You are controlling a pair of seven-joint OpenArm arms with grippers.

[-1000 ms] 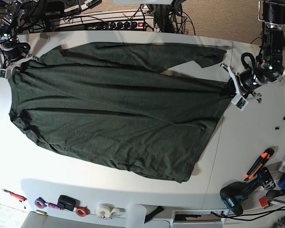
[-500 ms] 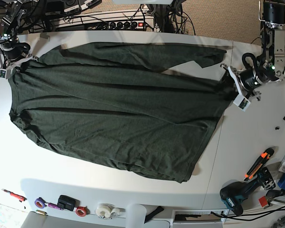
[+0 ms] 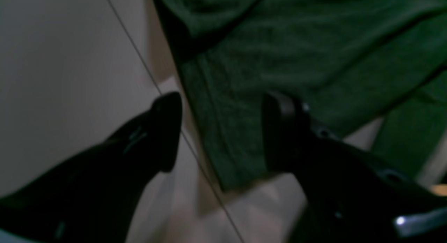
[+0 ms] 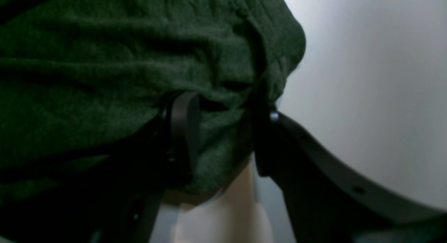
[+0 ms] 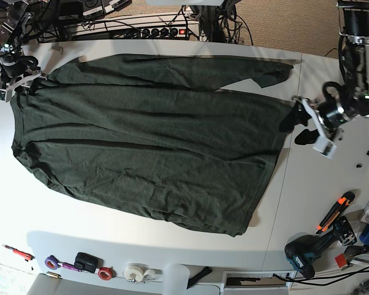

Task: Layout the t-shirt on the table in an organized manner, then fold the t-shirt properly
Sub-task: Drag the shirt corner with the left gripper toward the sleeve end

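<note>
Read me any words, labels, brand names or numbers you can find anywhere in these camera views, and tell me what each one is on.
None can be read.
t-shirt: plain green, no print.
table: no markings.
Tools and tape rolls along the table's near edge: any lettering too small to read.
Both wrist views: too blurred to show any text.

plain dk green t-shirt (image 5: 147,141), white table (image 5: 320,184)
</note>
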